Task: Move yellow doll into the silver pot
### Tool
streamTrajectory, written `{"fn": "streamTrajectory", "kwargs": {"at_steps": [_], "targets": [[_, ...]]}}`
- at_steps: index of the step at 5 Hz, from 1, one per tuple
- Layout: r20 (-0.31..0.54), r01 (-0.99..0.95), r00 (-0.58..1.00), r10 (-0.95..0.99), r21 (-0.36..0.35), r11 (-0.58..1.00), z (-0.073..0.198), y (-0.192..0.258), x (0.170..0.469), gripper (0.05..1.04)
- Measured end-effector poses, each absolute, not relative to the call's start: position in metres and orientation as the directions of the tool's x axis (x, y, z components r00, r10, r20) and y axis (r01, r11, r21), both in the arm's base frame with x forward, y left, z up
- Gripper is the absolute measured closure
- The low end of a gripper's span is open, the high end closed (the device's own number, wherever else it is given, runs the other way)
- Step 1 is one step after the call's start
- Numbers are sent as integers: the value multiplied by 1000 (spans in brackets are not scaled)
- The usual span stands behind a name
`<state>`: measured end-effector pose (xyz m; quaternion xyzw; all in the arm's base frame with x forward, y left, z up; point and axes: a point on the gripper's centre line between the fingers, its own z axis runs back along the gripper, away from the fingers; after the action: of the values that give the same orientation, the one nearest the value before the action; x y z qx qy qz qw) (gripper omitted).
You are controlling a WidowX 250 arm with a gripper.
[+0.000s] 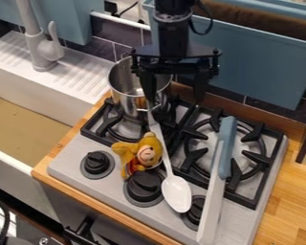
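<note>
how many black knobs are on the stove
3. Along the near edge of the stove: one at the view's left, a middle one by the yellow doll, and a right one partly hidden by the blue-handled utensil.

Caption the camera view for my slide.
Yellow doll on the stove beside a white spoon, silver pot behind, open gripper above.

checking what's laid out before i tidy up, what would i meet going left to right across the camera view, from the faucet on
faucet, leftmost stove knob, yellow doll, white spoon, blue-handled utensil
</note>
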<state>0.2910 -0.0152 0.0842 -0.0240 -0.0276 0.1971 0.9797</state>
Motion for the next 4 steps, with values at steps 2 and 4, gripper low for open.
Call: {"fn": "streamTrajectory", "kwargs": {"at_steps": [2,4], "targets": [[9,-309,951,310,-15,951,71,-10,282,83],[52,-112,992,114,-39,993,60,10,256,83]]}}
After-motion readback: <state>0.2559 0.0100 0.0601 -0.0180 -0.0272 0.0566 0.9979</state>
